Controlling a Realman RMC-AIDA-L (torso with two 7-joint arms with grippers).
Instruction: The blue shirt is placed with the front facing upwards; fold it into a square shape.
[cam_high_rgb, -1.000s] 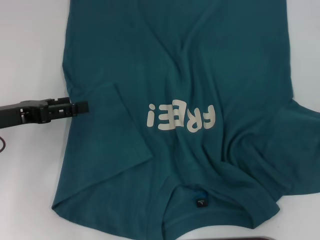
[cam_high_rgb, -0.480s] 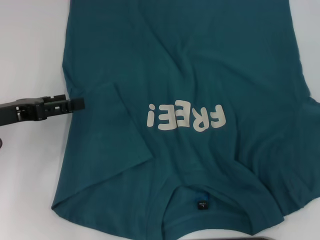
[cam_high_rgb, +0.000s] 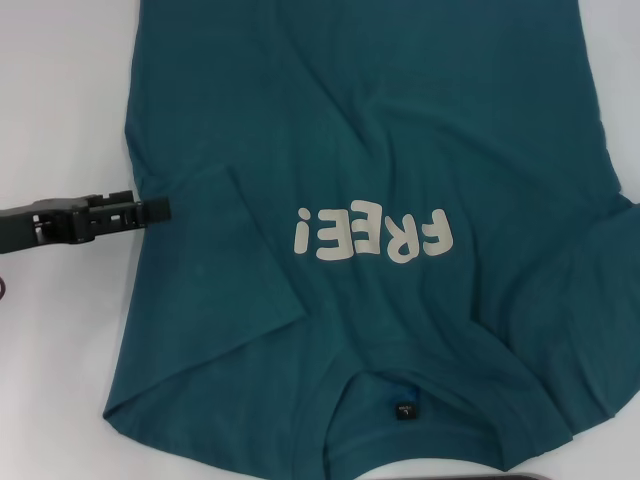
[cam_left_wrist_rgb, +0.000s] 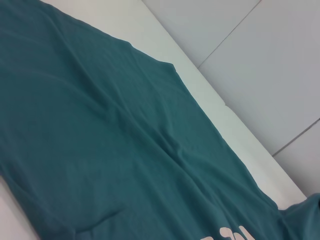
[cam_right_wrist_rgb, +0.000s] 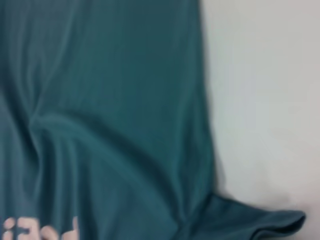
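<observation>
Blue shirt spread front-up

"FREE!" lettering shows; collar nearest the robot; left sleeve folded inward, its edge below the left gripper.

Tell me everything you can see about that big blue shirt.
The dark teal-blue short-sleeved shirt lies front up on the white table, soft cotton by its look and creased. Pale "FREE!" lettering crosses the chest; a small black neck tag sits inside the collar. One sleeve is folded inward. The left gripper hovers over its edge.
</observation>
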